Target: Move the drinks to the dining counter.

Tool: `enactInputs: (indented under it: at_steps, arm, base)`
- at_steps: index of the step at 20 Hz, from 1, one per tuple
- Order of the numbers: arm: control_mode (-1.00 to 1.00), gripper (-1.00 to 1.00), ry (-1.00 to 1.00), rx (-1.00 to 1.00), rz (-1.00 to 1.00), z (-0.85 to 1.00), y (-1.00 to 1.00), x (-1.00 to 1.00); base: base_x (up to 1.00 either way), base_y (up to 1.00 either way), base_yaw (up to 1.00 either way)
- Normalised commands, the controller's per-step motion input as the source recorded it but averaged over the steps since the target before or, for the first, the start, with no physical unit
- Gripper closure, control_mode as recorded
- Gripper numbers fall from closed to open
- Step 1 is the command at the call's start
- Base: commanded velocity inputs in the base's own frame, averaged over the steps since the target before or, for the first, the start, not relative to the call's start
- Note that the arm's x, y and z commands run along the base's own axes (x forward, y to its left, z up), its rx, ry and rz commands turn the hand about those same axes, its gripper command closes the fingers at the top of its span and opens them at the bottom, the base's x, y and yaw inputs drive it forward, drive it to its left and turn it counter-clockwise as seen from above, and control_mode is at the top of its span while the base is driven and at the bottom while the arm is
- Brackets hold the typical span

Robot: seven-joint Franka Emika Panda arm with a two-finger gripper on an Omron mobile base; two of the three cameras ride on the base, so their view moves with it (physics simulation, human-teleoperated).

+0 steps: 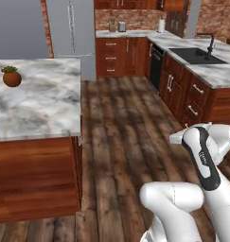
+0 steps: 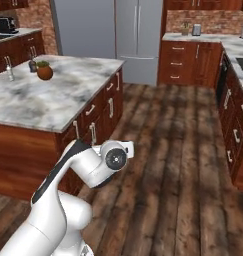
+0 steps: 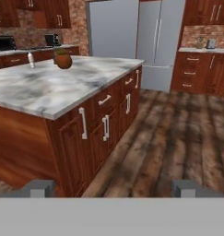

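Near the island table's far corner, beside the potted plant, a clear bottle waits; the empty gripper, fingers apart, must approach before carrying drinks to the sink counter.

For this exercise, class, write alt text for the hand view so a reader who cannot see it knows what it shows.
A grey-white veined marble island top on reddish-brown wood cabinets with silver handles stretches away to the left, bearing a round terracotta pot with a green plant near its far end. The open end effector points over dark plank flooring toward a tall grey refrigerator.
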Motion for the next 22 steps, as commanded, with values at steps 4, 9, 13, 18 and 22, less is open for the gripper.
enactInputs:
  at_steps: [4, 9, 13, 18, 22]
  arm:
    - [1.00, -1.00, 0.00, 0.00, 0.00, 0.00, 0.00, 0.00]
    - [1.00, -1.00, 0.00, 0.00, 0.00, 0.00, 0.00, 0.00]
    - [1.00, -1.00, 0.00, 0.00, 0.00, 0.00, 0.00, 0.00]
    - [1.00, -1.00, 0.00, 0.00, 0.00, 0.00, 0.00, 0.00]
    - [1.00, -1.00, 0.00, 0.00, 0.00, 0.00, 0.00, 0.00]
  base:
    - [-0.06, 0.97, 0.00]
    - [-0.06, 0.96, 0.00]
    - [-0.03, 0.95, 0.00]
    - [-0.02, 0.95, 0.00]
    - [0.00, 0.94, 0.00]
